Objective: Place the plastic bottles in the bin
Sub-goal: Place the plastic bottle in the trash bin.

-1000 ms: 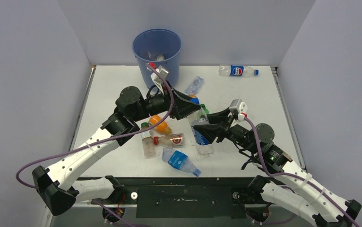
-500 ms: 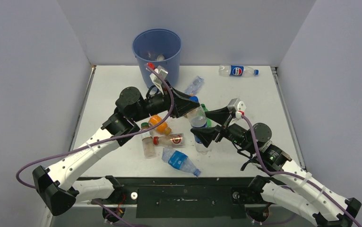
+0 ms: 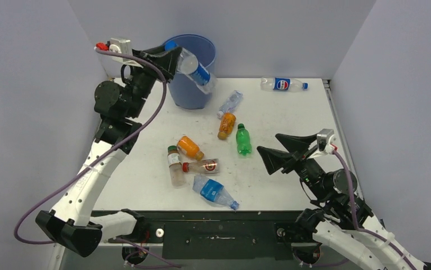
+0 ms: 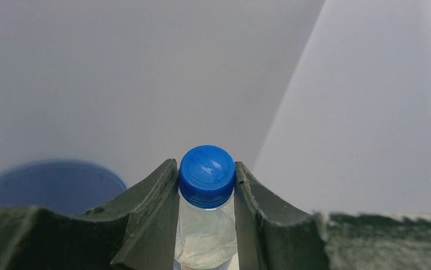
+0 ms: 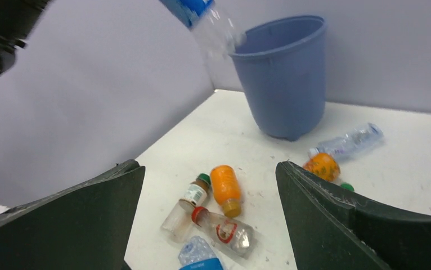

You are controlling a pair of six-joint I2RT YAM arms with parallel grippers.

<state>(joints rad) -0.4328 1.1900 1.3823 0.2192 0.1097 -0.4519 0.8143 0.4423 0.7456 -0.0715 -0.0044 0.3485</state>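
**Bottle slanted across the bin's rim**

The left gripper (image 3: 170,53) is clamped on the neck of 1 blue-labelled bottle (image 3: 197,70). Its cap is up-left and its base slants down-right over the near rim of the bin (image 3: 193,95). The right gripper (image 3: 267,142) hangs empty, jaws wide apart, nearest the green bottle (image 3: 242,140).

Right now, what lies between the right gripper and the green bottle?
Nothing. Only bare table separates the open right gripper from the green bottle, as the top view shows.
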